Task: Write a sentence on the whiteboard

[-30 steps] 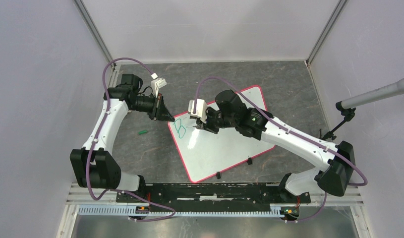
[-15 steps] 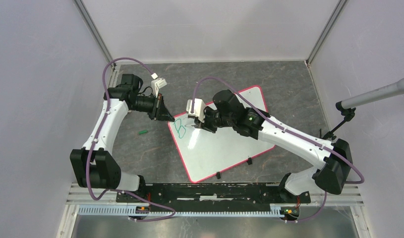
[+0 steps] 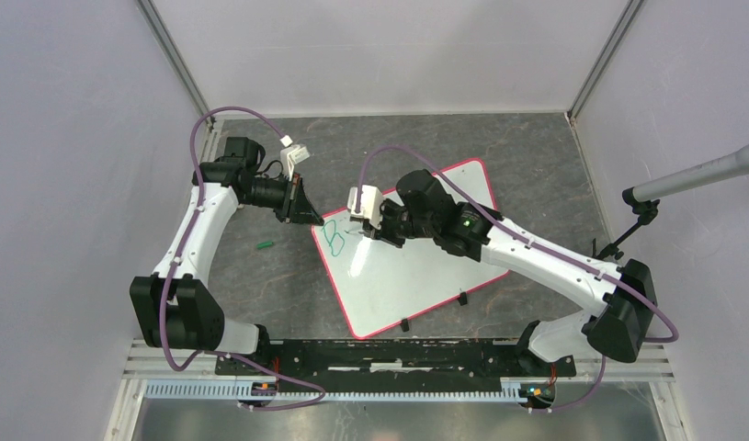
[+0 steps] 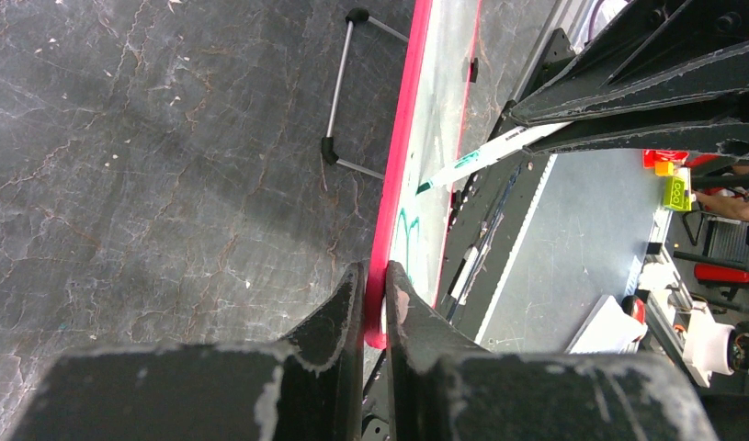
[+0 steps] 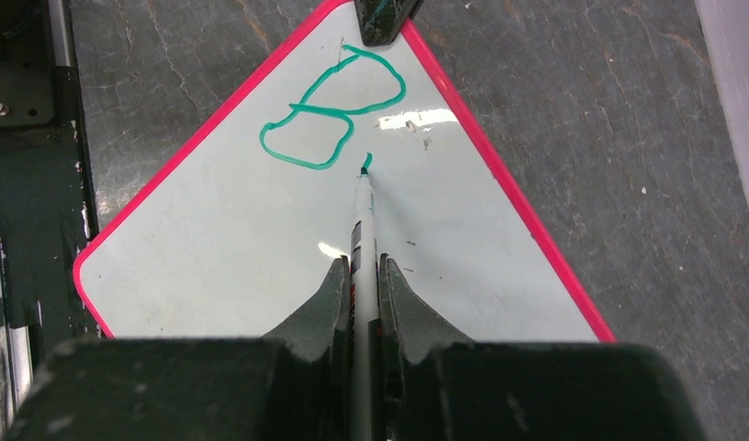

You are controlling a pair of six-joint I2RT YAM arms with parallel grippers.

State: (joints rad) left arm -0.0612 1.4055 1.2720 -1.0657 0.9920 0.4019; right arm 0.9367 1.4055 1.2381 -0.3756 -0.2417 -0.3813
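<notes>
Right wrist view: the right pincer [image 5: 361,276], clamped on the marker [image 5: 362,220], has just edged past the finished "B" [image 5: 324,110] to start letter two on the whiteboard [image 5: 214,239] at the middle of the desk [image 3: 536,156], whose corner rim the left pincer [image 4: 375,276] pinches, leaving the sentence [image 5: 297,158] barely begun.

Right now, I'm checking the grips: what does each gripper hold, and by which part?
Left gripper pinches the whiteboard by its red rim at a corner; the right gripper clamps the marker around its barrel.
</notes>
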